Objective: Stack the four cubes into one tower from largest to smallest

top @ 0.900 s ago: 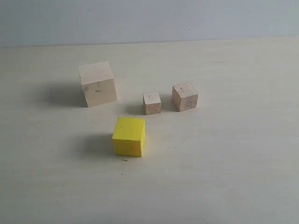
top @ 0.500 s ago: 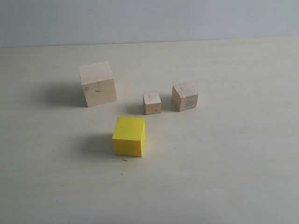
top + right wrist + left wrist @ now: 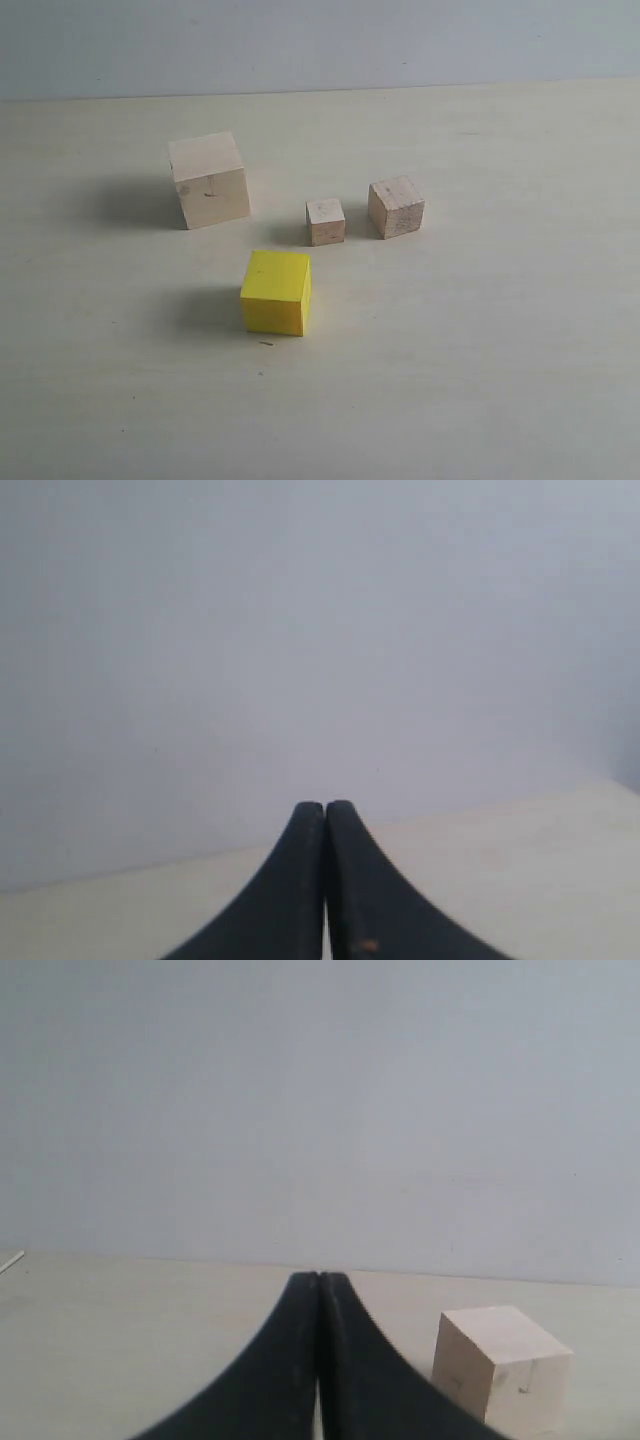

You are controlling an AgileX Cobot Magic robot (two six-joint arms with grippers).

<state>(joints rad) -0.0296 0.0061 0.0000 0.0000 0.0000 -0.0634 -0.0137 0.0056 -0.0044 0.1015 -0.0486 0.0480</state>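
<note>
Four cubes sit apart on the table [image 3: 480,350], each flat on one face, slightly yawed. Large pale cube [image 3: 208,180] back-left, yellow cube [image 3: 276,292] front, smallest cube [image 3: 325,221] centre, medium-small cube [image 3: 396,207] just right of it. Left gripper [image 3: 318,1278] and right gripper [image 3: 325,805]: jaws pressed together, empty.

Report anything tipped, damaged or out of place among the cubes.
Nothing stands out. The large wood cube, yellow cube, smallest wood cube and medium wood cube all sit flat on the table, apart from one another, none stacked. A tiny dark speck lies by the yellow cube.
</note>
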